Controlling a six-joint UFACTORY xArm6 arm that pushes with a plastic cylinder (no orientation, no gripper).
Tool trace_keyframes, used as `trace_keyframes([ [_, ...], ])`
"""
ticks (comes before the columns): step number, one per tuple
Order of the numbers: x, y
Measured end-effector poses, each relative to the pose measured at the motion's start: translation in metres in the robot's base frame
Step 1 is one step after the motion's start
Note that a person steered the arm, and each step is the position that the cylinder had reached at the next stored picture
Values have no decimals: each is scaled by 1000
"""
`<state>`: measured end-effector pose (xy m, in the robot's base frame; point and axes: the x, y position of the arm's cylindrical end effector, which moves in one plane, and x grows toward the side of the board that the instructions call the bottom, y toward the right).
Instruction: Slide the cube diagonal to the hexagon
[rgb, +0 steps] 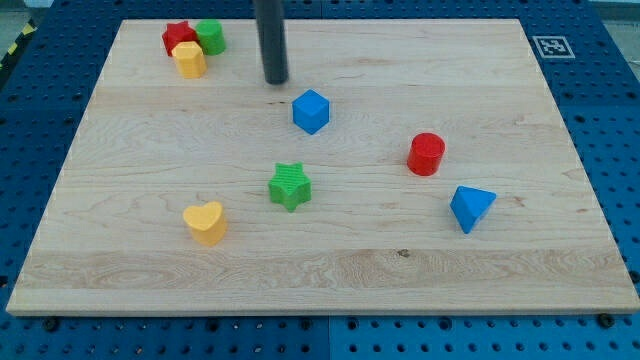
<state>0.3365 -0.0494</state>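
eight coloured blocks sit on a pale wooden board (330, 265), which rests on a blue perforated table (40, 110). positions below are given relative to the blue cube (311, 111), the block named in the task.

1. blue cube: lies on the board in the upper middle of the view, standing alone and touching no other block.
2. rod: a straight dark rod enters from the view's top. the arm carries no jaws or fingers, so nothing opens, closes or grasps; the rod holds nothing. my tip (276, 80) is just above and to the view's left of the blue cube, near it but apart, with bare wood between them.
3. cluster of three: well to the view's left of the blue cube and slightly higher, near the board's top left corner. it consists of a red star (179, 37), a green block (211, 36), apparently a cylinder, and a yellow hexagon (189, 60). the yellow hexagon sits just below the other two, and the three appear to touch.
4. green star (290, 186): below the blue cube and a little to its left, apart from it.
5. yellow heart (205, 222): further below and to the left of the blue cube, beyond the green star.
6. red cylinder (427, 154): to the right of the blue cube and slightly lower, well apart.
7. blue triangular block (471, 207): to the lower right of the blue cube, just beyond the red cylinder.
8. fiducial marker (550, 46): a black-and-white tag at the board's top right corner, far to the right of the blue cube.
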Motion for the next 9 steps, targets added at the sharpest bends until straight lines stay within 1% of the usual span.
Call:
trace_keyframes([
  [2,58,-18],
  [3,95,5],
  [4,116,57],
  [5,98,70],
  [6,63,47],
  [9,18,5],
])
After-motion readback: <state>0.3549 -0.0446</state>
